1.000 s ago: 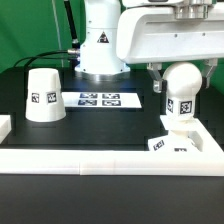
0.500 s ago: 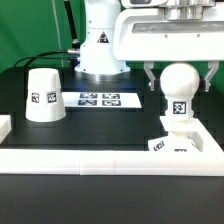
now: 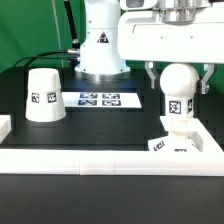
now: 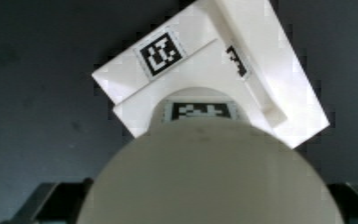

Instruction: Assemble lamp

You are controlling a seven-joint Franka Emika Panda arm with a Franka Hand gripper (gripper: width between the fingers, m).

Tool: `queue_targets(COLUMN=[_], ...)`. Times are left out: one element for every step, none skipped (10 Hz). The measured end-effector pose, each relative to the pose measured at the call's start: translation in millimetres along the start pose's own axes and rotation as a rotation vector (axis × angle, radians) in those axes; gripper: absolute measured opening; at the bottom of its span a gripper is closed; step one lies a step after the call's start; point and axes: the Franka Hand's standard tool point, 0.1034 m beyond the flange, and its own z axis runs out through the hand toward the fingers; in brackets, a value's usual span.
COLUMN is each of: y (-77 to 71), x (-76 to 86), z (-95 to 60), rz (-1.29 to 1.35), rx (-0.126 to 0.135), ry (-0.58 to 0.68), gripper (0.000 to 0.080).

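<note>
White ball-shaped bulb (image 3: 177,84), tagged, upright on sloped white base (image 3: 172,146).

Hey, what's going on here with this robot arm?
The arm is putting a lamp together. The bulb stands upright on the base at the exterior view's right. The gripper is closed on it, a finger on each side. The shade sits apart at the exterior view's left, not yet fitted.
</note>
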Motion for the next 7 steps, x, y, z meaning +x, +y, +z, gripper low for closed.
queue_targets(y=[-0.1, -0.3, -0.9, -1.5, -2.3, -2.7, -2.7], x=[-1.1, -2.6, -3.7, -4.3, -4.7, -5.2, -5.4], z=[0.3, 0.5, 0.8, 1.2, 1.5, 1.4, 1.5], rz=[0.099, 0.199, 0.277, 0.327, 0.38, 0.4, 0.421], rx=[0.005, 0.009, 0.014, 0.018, 0.021, 0.021, 0.025], ry=[-0.011, -0.025, -0.035, -0.041, -0.047, -0.048, -0.054], gripper=[0.0579, 0.0579, 0.0579, 0.0579, 0.0579, 0.0579, 0.0579])
